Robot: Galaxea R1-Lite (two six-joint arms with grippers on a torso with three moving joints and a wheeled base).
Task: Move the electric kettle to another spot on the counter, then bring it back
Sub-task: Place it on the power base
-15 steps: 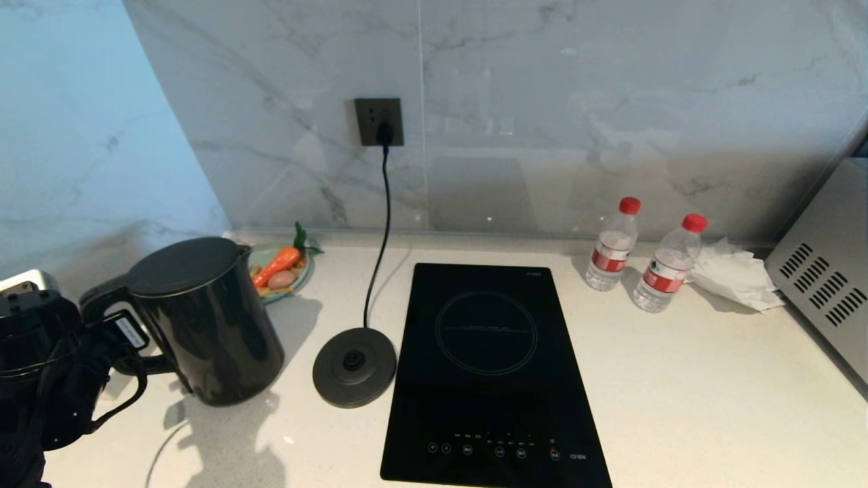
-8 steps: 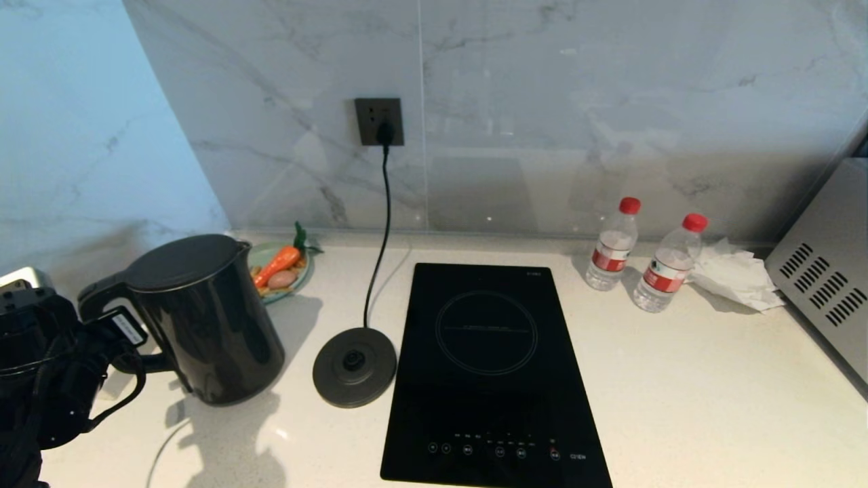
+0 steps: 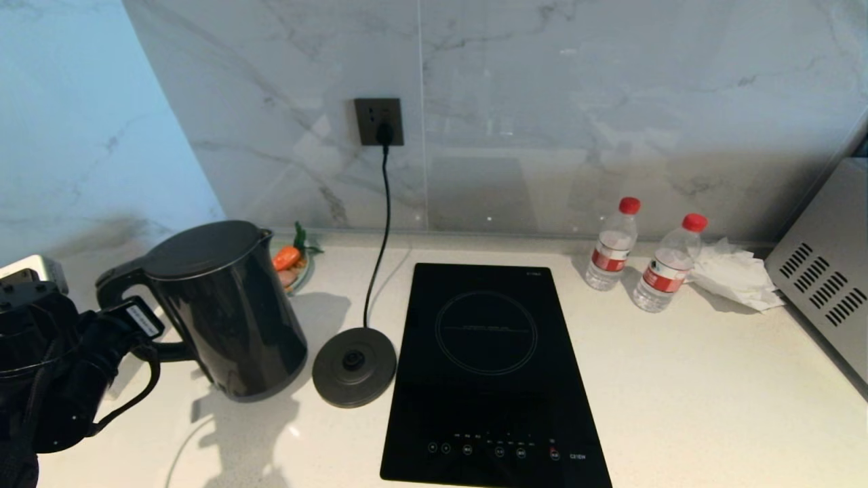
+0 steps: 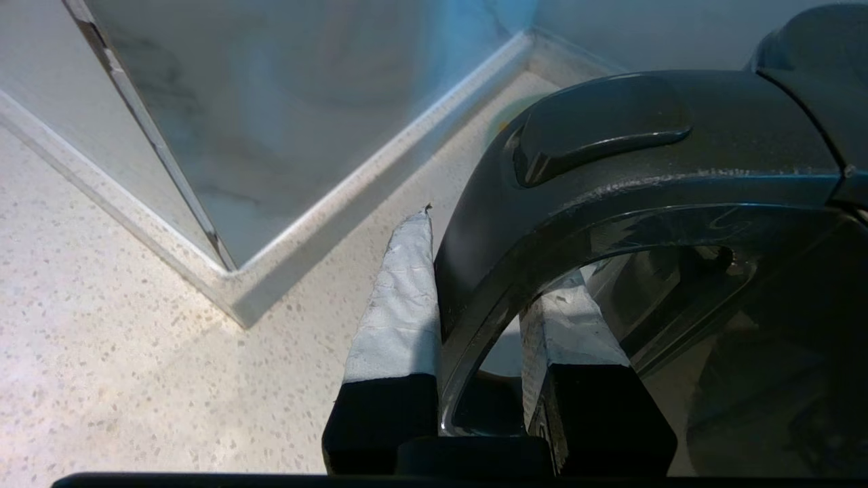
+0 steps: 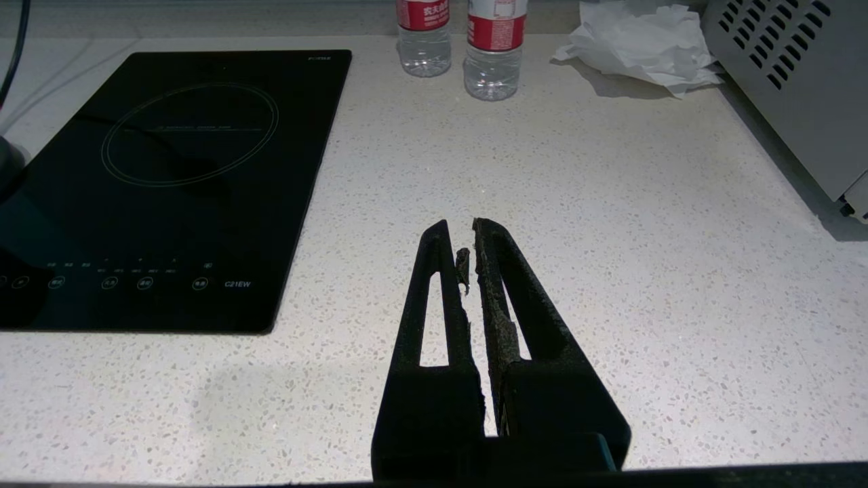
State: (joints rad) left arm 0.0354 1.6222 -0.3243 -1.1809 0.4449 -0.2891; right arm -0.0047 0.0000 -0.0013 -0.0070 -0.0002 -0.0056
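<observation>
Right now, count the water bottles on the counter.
2. One water bottle stands near the back wall, right of the induction hob; the second bottle stands just right of it, beside the crumpled tissue. None look hidden.

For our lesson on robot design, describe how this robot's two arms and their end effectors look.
The left arm is bulky and black, with looping black cables and a small white label. Its end effector has two tapered fingers with pale grey padding. The right end effector is all black, with slotted wedge-shaped fingers and frayed inner pads.

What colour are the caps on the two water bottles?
Red caps on both water bottles; clearest in the head view.
</observation>
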